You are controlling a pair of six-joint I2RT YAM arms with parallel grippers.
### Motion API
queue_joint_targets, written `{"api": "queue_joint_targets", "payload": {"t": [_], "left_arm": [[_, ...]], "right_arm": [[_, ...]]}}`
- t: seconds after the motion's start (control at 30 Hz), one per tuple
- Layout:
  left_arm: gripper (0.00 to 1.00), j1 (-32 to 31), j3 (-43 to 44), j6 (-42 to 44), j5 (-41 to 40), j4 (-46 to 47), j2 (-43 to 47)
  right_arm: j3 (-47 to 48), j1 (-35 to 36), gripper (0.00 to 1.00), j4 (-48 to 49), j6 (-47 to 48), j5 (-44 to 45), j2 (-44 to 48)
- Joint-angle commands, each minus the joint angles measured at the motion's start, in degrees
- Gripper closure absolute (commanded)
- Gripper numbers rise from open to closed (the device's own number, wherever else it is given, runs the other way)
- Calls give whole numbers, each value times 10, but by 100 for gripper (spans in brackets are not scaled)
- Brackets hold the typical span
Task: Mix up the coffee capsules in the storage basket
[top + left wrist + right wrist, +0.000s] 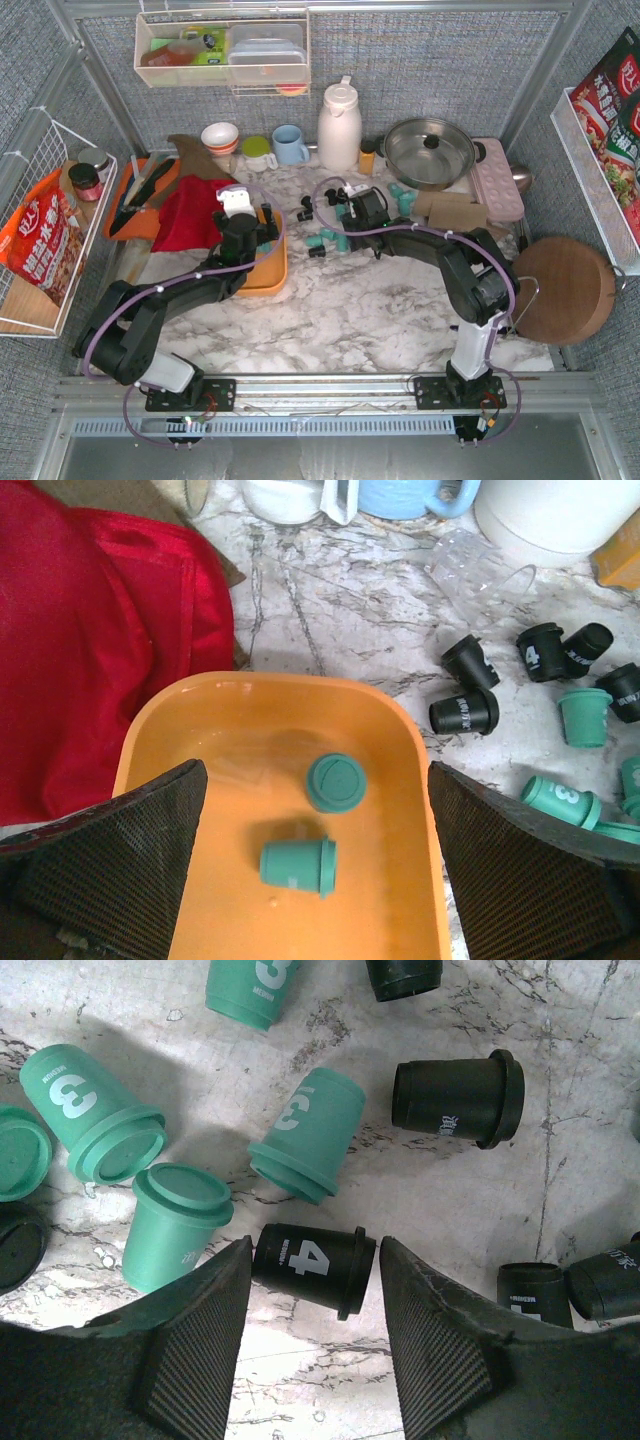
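The orange storage basket (270, 680) lies under my left gripper (315, 775), which is open wide above it with nothing between its fingers. Two teal coffee capsules are inside: one standing (333, 782), one on its side (298, 865). More capsules, black (465, 712) and teal, are scattered on the marble to the basket's right (325, 240). My right gripper (315, 1250) is low over that pile. Its jaws straddle a black capsule marked 4 (312, 1262) lying on its side; the left finger is at its base, with a small gap at the rim. Teal capsules (305, 1135) lie just beyond it.
A red cloth (195, 210) lies left of the basket, beside a darker orange tray with utensils (135, 195). Mugs (290, 145), a white thermos (339, 125) and a steel pan (430, 150) line the back. A round wooden board (562, 290) sits at right.
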State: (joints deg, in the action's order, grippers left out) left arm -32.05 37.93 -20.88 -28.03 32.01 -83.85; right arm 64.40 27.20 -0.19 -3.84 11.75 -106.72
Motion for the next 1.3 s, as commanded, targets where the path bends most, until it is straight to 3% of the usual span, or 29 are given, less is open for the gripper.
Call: {"api": "queue_joint_targets", "payload": {"t": [0.0, 0.27, 0.5, 0.7, 1.07, 1.27], "left_arm": [[1, 1, 13, 34, 40, -1, 6], [1, -6, 9, 83, 143, 28, 10], [1, -80, -57, 272, 328, 173, 30], [1, -137, -124, 375, 420, 278, 34], [11, -169, -166, 386, 456, 374, 56], [14, -180, -172, 397, 442, 383, 64]], "right_arm": [[5, -4, 47, -7, -11, -1, -1], [2, -13, 55, -30, -28, -37, 30], [-52, -13, 55, -5, -51, -133, 171], [-121, -5, 55, 44, -113, -259, 295], [-217, 39, 55, 234, -240, -367, 367], [-214, 50, 55, 257, -272, -386, 358]]}}
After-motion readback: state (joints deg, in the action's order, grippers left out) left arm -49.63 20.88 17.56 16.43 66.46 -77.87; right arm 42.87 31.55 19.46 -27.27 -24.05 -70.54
